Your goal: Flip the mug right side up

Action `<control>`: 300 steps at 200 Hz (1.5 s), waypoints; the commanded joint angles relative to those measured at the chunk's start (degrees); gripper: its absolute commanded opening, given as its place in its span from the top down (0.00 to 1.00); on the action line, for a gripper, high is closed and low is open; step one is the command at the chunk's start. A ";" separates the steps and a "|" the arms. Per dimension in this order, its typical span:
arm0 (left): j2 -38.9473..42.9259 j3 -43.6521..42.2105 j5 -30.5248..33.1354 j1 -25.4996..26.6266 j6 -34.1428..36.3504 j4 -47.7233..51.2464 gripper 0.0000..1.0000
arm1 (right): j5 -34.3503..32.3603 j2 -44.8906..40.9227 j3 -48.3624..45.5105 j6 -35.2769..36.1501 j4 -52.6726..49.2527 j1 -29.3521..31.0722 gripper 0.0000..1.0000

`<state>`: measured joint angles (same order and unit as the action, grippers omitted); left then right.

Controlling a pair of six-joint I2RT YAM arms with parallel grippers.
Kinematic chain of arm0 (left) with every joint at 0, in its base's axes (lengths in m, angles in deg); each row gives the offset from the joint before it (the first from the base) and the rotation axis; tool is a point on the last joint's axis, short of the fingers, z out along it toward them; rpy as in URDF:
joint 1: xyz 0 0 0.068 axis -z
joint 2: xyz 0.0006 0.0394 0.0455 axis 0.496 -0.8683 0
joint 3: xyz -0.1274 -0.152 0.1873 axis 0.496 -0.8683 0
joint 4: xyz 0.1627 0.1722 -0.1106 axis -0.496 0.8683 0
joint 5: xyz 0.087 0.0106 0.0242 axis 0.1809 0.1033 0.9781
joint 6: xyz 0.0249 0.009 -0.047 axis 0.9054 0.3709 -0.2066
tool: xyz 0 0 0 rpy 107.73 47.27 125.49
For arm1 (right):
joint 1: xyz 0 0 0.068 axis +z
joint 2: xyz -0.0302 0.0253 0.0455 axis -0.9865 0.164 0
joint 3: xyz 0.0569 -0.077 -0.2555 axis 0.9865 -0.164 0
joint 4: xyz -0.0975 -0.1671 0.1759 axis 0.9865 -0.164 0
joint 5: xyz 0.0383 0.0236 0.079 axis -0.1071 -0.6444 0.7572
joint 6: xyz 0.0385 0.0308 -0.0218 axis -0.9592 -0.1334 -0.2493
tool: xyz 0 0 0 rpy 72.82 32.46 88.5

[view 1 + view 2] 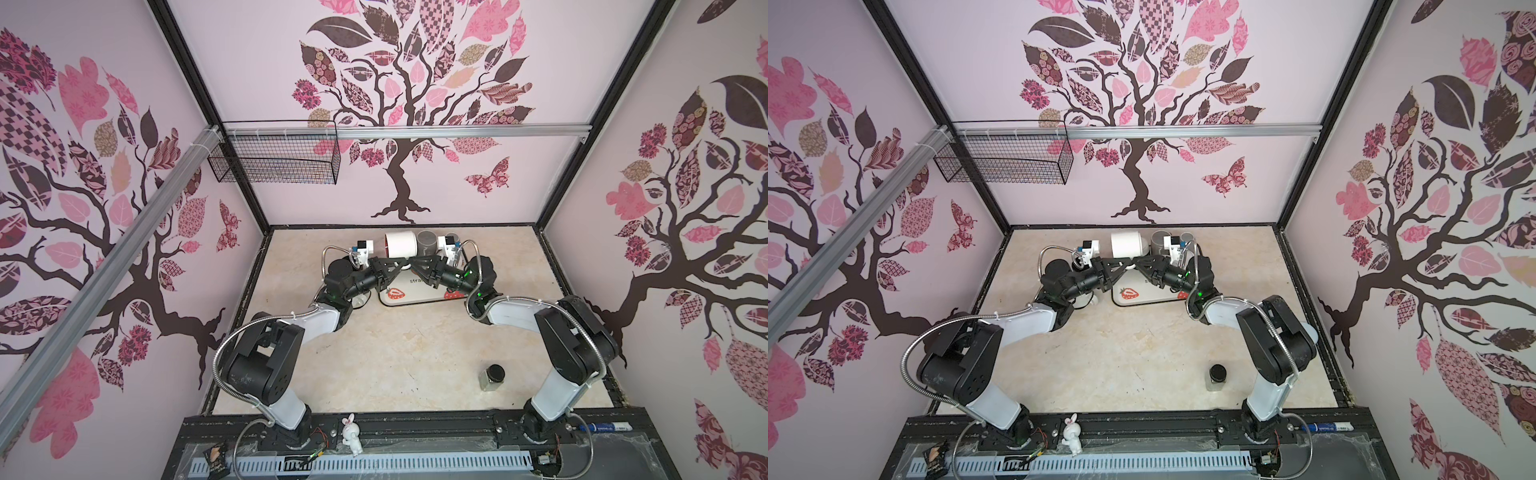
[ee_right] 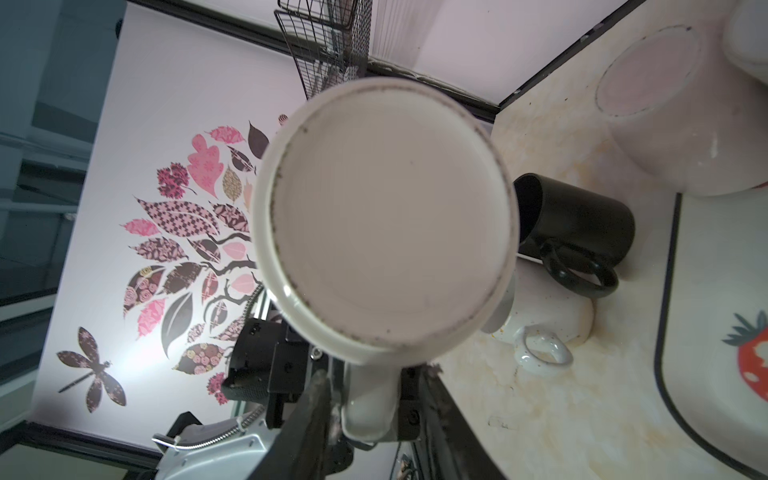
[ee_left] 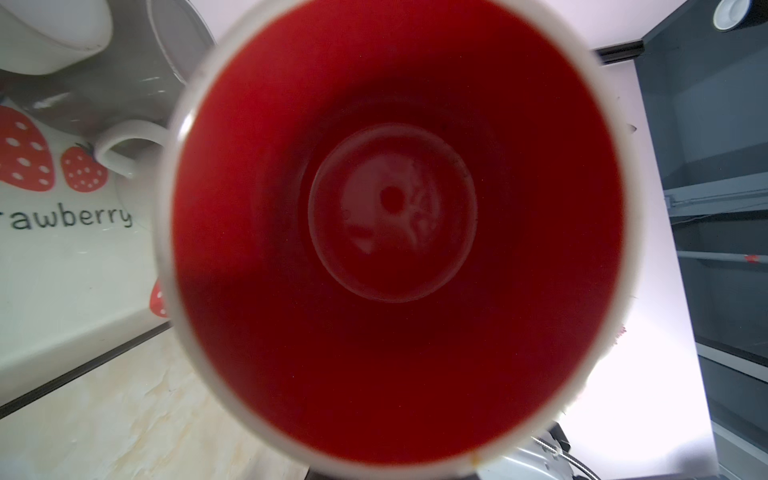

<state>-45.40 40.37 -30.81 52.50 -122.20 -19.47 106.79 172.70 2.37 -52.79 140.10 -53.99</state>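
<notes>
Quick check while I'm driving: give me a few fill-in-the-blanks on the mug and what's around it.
The held white ceramic mug is ____ inside. The white rectangular tray is printed with ____. The small glass jar standing near the right arm has a ____ lid.
Missing words: red; strawberries; black.

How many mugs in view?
5; more may be hidden: red-lined mug held up; grey mug beside it; black mug and speckled mug standing; cropped white vessel, likely a mug.
</notes>
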 commanded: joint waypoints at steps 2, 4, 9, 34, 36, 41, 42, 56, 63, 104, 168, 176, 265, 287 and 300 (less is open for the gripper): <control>7.72 0.23 2.65 -0.46 10.64 10.29 1.00 | -0.51 -6.26 0.56 11.67 -11.37 0.28 0.54; 8.15 0.27 2.90 -0.45 11.25 11.30 1.00 | -0.65 -6.57 0.56 12.25 -12.15 0.20 0.53; 9.14 0.34 3.79 -0.45 12.60 13.38 1.00 | -0.95 -7.28 0.56 13.38 -13.53 0.23 0.52; 14.08 0.48 8.19 -0.62 17.94 22.24 1.00 | -2.32 -10.61 0.56 19.01 -20.12 -0.06 0.49; 14.51 0.51 8.55 -0.62 18.44 22.97 1.00 | -2.47 -10.87 0.51 19.47 -20.69 -0.03 0.49; 15.48 0.59 9.43 -0.62 19.54 25.09 1.00 | -2.74 -11.49 0.57 20.51 -21.67 -0.08 0.49; 15.68 0.64 9.62 -0.66 19.76 25.46 1.00 | -2.79 -11.64 0.56 20.71 -21.89 -0.05 0.49; 18.84 0.88 12.18 -0.79 23.05 31.12 1.00 | -3.64 -13.32 0.48 23.28 -25.03 -0.11 0.48; 20.65 1.09 13.70 -0.94 24.89 34.62 1.00 | -4.00 -14.07 0.39 24.39 -26.28 -0.24 0.48; 33.33 -0.18 22.74 -6.24 33.35 55.86 1.00 | -6.33 -17.64 0.12 30.33 -32.87 -0.29 0.47; 47.00 0.31 40.55 -14.06 40.99 91.03 1.00 | -5.71 -17.61 -0.56 32.77 -34.89 -0.30 0.47; 47.07 -0.19 41.37 -14.14 40.52 93.16 1.00 | -5.31 -17.31 -0.72 32.53 -34.53 -0.29 0.47; 37.04 -10.29 40.36 -3.19 25.20 89.33 1.00 | -5.73 -18.11 -1.95 36.36 -38.16 -0.36 0.45; 32.48 -8.47 41.28 -0.74 23.61 88.32 1.00 | -5.35 -18.08 -2.84 36.32 -38.03 -0.78 0.44; 30.55 -7.35 43.03 0.40 23.18 88.11 1.00 | -4.67 -18.05 -3.22 36.21 -37.73 -1.08 0.44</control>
<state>-12.73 29.73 7.37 51.36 -96.06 73.58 101.26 156.22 -0.36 -18.03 102.76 -54.43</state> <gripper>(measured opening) 0.137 0.560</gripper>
